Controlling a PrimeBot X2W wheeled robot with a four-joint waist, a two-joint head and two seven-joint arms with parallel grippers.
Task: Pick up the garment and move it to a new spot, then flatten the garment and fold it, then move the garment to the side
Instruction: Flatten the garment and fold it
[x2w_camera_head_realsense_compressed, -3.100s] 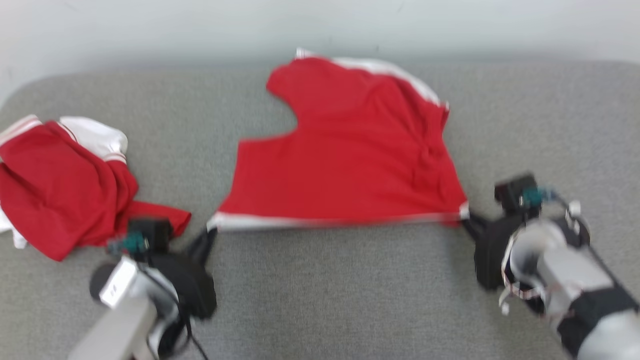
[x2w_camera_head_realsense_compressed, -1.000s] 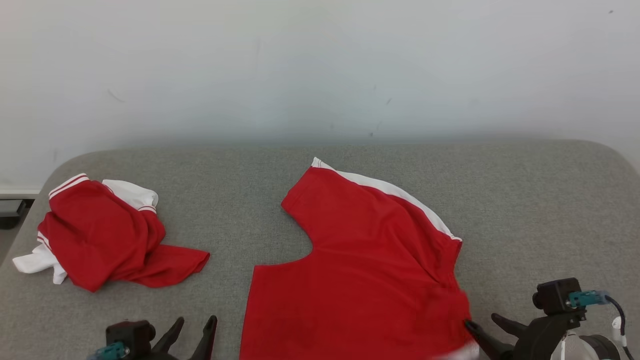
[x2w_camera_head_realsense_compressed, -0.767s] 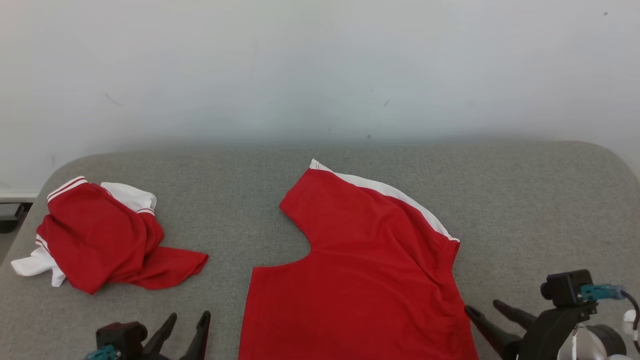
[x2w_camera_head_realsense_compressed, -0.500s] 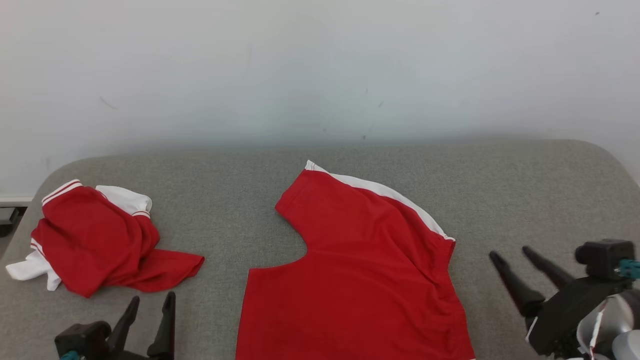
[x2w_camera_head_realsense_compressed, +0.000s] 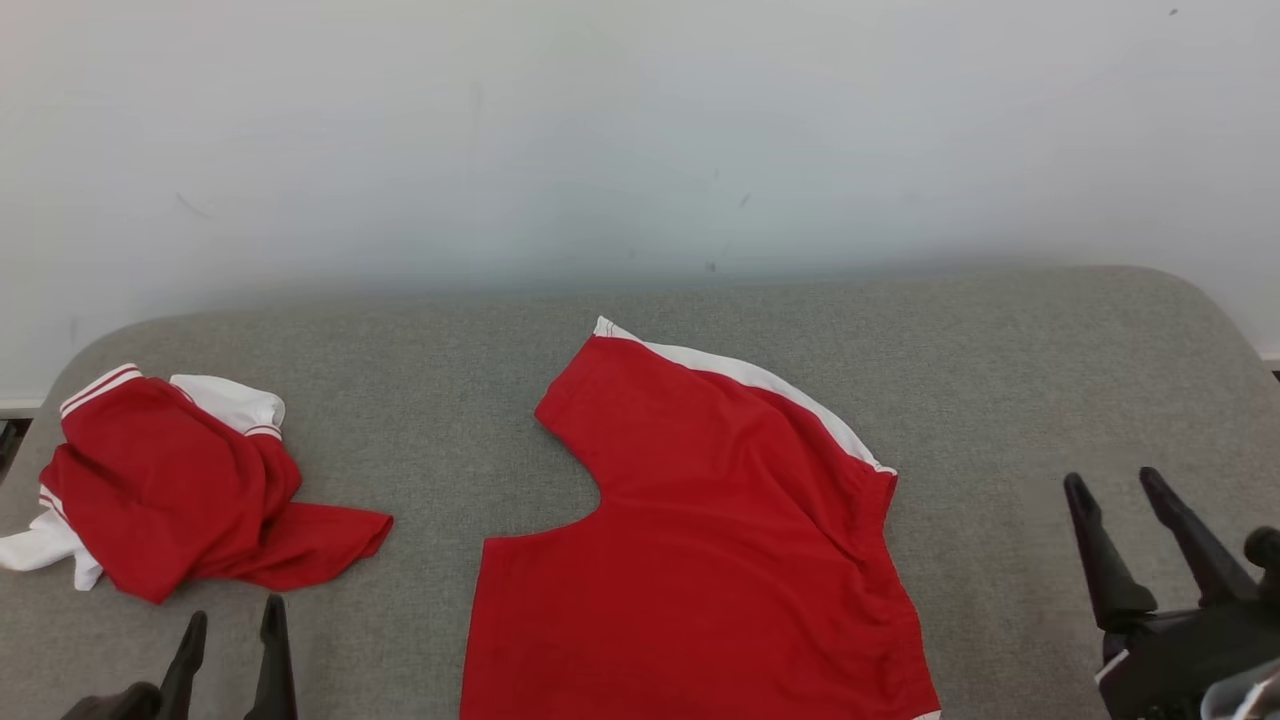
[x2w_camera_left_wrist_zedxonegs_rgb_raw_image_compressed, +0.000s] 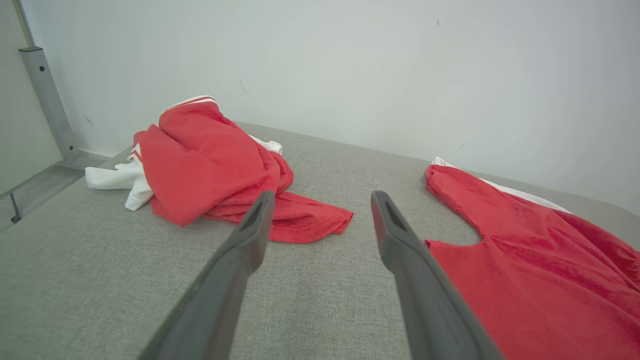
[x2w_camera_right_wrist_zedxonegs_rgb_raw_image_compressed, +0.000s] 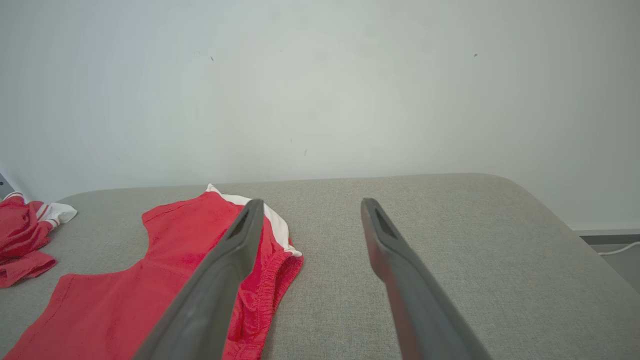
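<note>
Biggest thing here is the plain pale wall (x2w_camera_head_realsense_compressed: 640, 130) running across the back, and right below it there's the grey fabric-covered bench (x2w_camera_head_realsense_compressed: 1000, 380) with rounded corners. The red garment (x2w_camera_head_realsense_compressed: 700, 540) with the white trim lies spread out mostly flat around the middle of the bench, a bit toward the right. Its near edge runs off the bottom of the head view, a narrower part reaches up toward the wall, and there's a curved cutout on its left side. The white stripe goes down its right edge, and from the right wrist view the fabric looks gathered and a little wrinkled over there. Off on the left end of the bench, well apart from it, sits a second red and white garment (x2w_camera_head_realsense_compressed: 170, 490), all bunched up in a heap. The right gripper (x2w_camera_head_realsense_compressed: 1110, 478) hangs at the lower right, off to the side of the flat garment and not touching it, jaws spread wide with nothing in them. The left gripper (x2w_camera_head_realsense_compressed: 235, 610) is at the lower left, just in front of the bunched-up heap, jaws also wide apart and empty. There's a grey metal bracket (x2w_camera_left_wrist_zedxonegs_rgb_raw_image_compressed: 45, 95) on the wall past the bench's left end.
</note>
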